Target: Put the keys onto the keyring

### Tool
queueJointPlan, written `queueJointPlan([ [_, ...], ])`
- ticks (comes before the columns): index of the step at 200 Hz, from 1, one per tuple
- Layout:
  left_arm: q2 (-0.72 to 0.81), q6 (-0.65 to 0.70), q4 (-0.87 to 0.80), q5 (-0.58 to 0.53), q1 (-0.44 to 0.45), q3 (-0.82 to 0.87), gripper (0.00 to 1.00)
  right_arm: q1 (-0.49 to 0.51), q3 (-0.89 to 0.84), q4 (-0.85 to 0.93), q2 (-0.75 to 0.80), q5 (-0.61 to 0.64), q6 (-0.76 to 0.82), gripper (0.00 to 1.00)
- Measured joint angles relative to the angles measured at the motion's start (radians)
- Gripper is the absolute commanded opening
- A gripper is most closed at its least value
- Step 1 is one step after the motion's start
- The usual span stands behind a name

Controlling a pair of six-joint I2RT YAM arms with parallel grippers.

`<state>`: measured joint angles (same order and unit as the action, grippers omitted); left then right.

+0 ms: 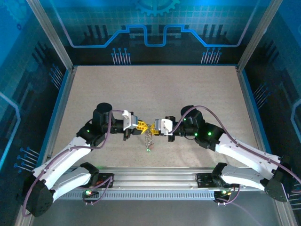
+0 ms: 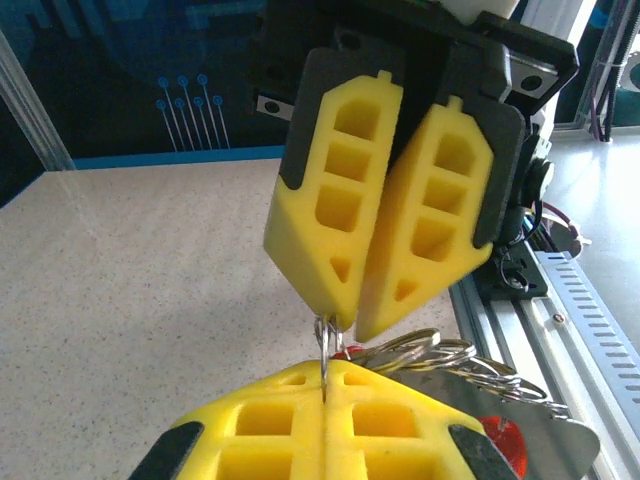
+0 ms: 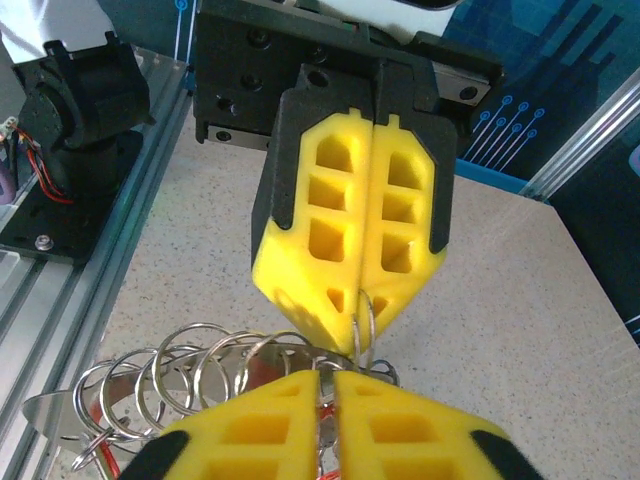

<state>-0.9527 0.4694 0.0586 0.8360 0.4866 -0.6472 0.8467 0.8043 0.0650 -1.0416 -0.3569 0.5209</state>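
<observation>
Top, left-wrist and right-wrist views of a two-arm bench. The speckled beige table [image 1: 197, 94] lies inside a blue-walled enclosure, with a ribbed metal rail [image 1: 155, 181] along its near edge. The left arm [image 1: 66, 160] and the right arm [image 1: 240, 150] rise from that rail and bend inward, so that their tools face each other above the table's near middle.

The left gripper [image 1: 141, 126] has its yellow fingers [image 2: 260, 430] pressed flat together, with no gap between them. A thin upright wire of the keyring [image 2: 323, 352] is pinched in the seam. The right gripper [image 1: 155, 126] is narrow. In the left wrist view its fingers [image 2: 335, 200] form a shallow V, and their tips meet at the same wire, directly above the left gripper's tips. In the right wrist view a thin slot stays between its pads, with metal inside. Whether these jaws press the wire or only touch it cannot be told.

The keyring is off the table, held between the two tools. The keys [image 1: 148, 139] hang from it in a short cluster just near of the fingertips. A fan of silver split rings [image 3: 170, 385] spreads from the wire toward the rail side. A red tag [image 2: 500, 440] lies under those rings, and a small green tag [image 1: 148, 149] is at the cluster's lowest point.
</observation>
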Motion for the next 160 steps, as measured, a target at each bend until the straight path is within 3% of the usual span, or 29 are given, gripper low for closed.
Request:
queueJointPlan([
  [105, 0.000, 0.000, 0.050, 0.034, -0.004, 0.009, 0.00, 0.008, -0.051, -0.040, 0.081, 0.049, 0.001, 0.31],
  [160, 0.000, -0.013, 0.064, 0.034, -0.004, 0.010, 0.00, 0.013, -0.052, -0.076, 0.056, 0.061, -0.004, 0.26],
])
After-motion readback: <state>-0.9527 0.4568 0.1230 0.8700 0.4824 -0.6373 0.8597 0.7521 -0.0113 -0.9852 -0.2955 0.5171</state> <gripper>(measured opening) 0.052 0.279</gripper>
